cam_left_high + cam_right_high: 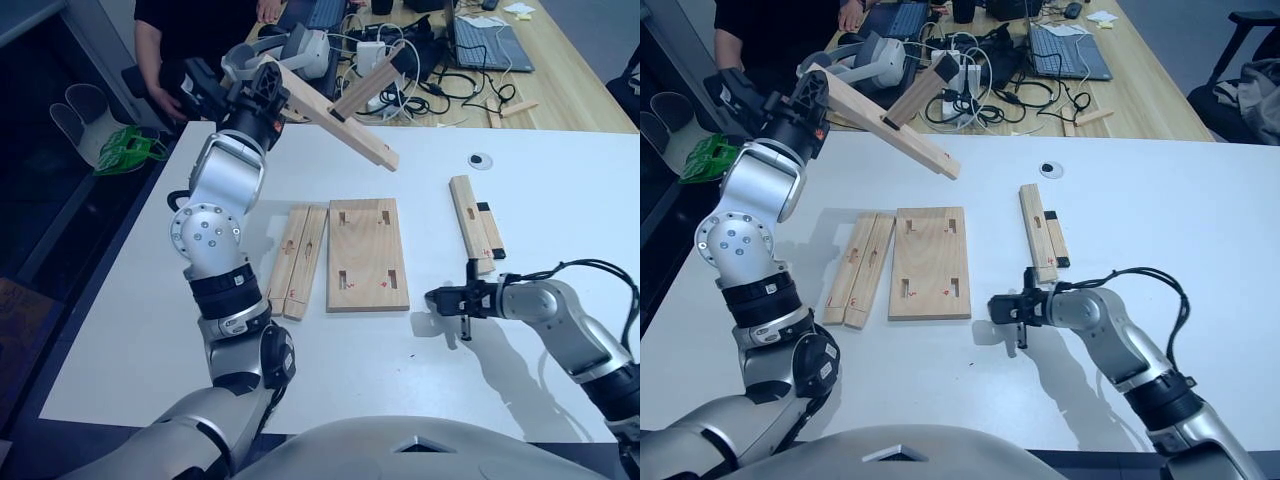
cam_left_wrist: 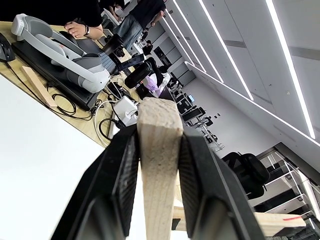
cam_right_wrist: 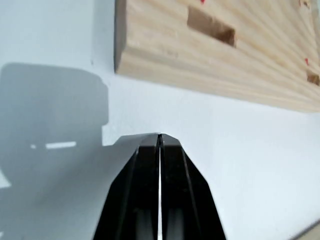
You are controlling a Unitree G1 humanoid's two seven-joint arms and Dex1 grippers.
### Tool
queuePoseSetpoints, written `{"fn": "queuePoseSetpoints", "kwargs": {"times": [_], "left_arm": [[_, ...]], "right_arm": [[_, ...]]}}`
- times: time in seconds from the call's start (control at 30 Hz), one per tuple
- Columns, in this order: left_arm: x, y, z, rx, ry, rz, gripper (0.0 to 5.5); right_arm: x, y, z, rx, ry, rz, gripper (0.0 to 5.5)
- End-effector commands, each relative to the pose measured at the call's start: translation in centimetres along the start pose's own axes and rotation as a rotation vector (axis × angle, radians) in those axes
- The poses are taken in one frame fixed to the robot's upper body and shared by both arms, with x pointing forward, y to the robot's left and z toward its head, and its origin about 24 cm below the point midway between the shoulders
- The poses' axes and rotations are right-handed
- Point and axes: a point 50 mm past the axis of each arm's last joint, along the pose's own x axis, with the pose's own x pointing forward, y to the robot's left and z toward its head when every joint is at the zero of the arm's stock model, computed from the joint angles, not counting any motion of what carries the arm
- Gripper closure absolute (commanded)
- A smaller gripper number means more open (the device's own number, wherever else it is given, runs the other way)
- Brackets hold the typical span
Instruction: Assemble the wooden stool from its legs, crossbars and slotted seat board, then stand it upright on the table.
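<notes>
Here the left fingers [image 2: 120, 190] clamp a wooden leg [image 1: 360, 140] held aloft.

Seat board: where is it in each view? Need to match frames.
Left eye: seat board lies flat, mid-picture.
Right eye: same board, left of centre.
Left wrist: looks up along the held leg, not toward the board.
Right wrist: slotted board corner just beyond the right gripper.
Shared landmark: the right gripper, shut, just off the board's near right corner.
</notes>
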Motion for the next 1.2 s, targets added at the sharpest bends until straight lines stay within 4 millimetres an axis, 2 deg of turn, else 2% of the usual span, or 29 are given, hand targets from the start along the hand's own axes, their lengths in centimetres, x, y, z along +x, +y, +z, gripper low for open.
{"fn": "queuePoseSetpoints", "kwargs": {"times": [0.03, 0.13, 0.27, 0.4, 0.5, 0.57, 0.7, 0.77, 0.83, 0.97, 1.2], "left_arm": [[-0.3, 0.2, 0.3, 0.071, 0.011, 0.015, 4.49], [-0.8, 0.6, 0.4, 0.19, 0.033, 0.015, 4.49], [-1.6, 1.6, 1.7, 0.3, 0.019, 0.033, 4.49], [-1.6, 1.6, 3.2, 0.361, -0.005, 0.019, 4.49], [-1.9, 0.9, 4.9, 0.453, 0.0, -0.052, 4.49], [-2.4, 0.5, 5.9, 0.517, 0.029, -0.097, 4.49], [-4.0, 1.0, 5.0, 0.579, 0.167, -0.12, 4.49], [-4.8, 1.4, 4.5, 0.599, 0.215, -0.113, 4.49], [-5.2, 1.6, 4.3, 0.627, 0.25, -0.107, 4.49], [-6.1, 2.2, 4.6, 0.675, 0.306, -0.077, 4.49], [-7.7, 3.2, 3.3, 0.666, 0.371, -0.053, 4.49]], "right_arm": [[2.9, -0.5, 0.9, 0.014, -0.033, -0.024, 5.5], [5.1, -1.2, 2.0, 0.025, -0.085, -0.07, 5.5], [7.3, -1.9, 3.0, 0.035, -0.124, -0.121, 5.5], [7.5, -1.8, 2.8, 0.079, -0.137, -0.158, 5.5], [6.5, -2.1, 1.3, 0.162, -0.11, -0.236, 5.5], [5.0, -3.0, -0.4, 0.271, -0.097, -0.384, 5.5], [1.1, -5.2, -4.4, 0.612, -0.125, -0.782, 5.5], [-0.5, -5.4, -6.2, 0.812, -0.161, -0.963, 5.5], [-1.5, -5.2, -7.4, 0.974, -0.206, -1.066, 5.5], [-3.0, -4.6, -8.8, 1.193, -0.298, -1.188, 5.5], [-3.4, -3.9, -9.4, 1.283, -0.317, -1.203, 5.5]]}}
